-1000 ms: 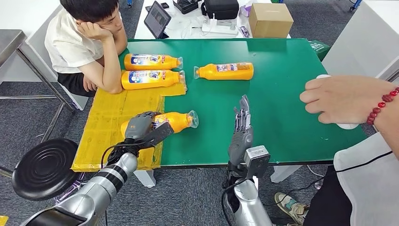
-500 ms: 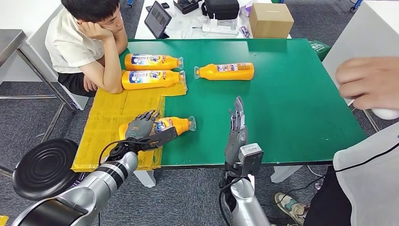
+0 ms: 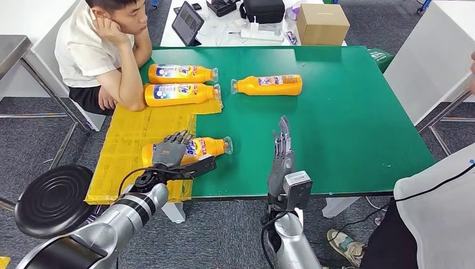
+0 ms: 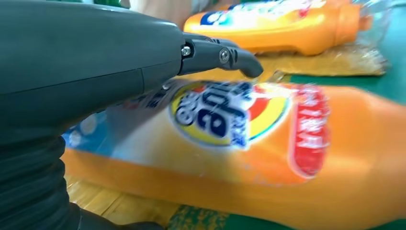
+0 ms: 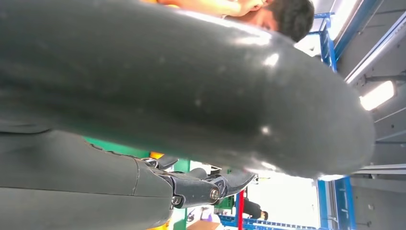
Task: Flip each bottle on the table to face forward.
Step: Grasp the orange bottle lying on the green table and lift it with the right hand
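The table [image 3: 347, 112] is green with a yellow sheet [image 3: 134, 134] over one side. Each orange bottle [image 3: 204, 148] has a blue, yellow and red label. The left hand [image 3: 171, 150] is dark grey.

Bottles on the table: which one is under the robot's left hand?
The nearest bottle, alone at the yellow sheet's front edge; left hand rests on it.

Four orange bottles lying flat on green table: near bottle [image 3: 196, 149] label up; two side by side far left; fourth [image 3: 268, 84] centre.
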